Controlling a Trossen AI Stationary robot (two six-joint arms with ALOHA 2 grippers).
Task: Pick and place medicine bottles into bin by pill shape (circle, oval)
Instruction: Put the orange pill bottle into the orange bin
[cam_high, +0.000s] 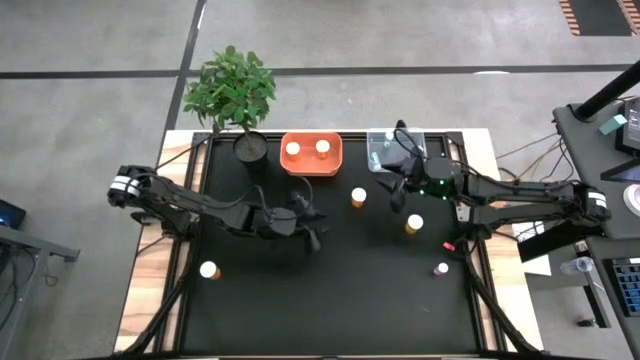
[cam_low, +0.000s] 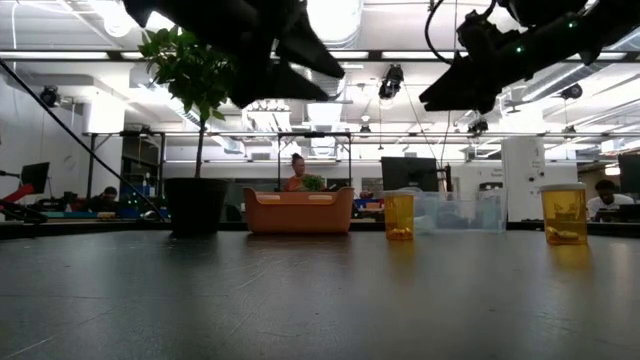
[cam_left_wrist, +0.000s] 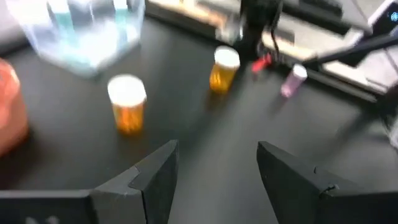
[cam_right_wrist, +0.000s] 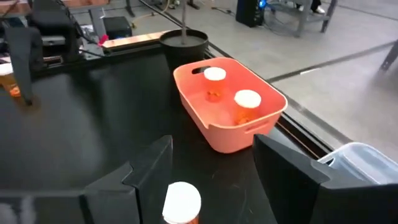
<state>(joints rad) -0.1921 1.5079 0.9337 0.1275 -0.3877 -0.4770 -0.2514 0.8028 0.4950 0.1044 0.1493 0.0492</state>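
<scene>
Open black tabletop (cam_high: 330, 290) spans the near half, while an orange plastic bin (cam_high: 312, 155), clear plastic bin (cam_high: 385, 150) and potted green plant (cam_high: 235, 95) crowd the far edge.

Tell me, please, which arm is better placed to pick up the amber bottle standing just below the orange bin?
The right. Its open gripper hangs just beside that amber bottle, which shows right between its fingers in the right wrist view. The left gripper, also open, is farther off, with the bottle well ahead of it.

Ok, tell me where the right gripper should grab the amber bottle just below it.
Grip the amber bottle on its round body just under the white cap, coming straight down. It stands upright with open mat around it, and the open right gripper hangs just beside and above it.
</scene>
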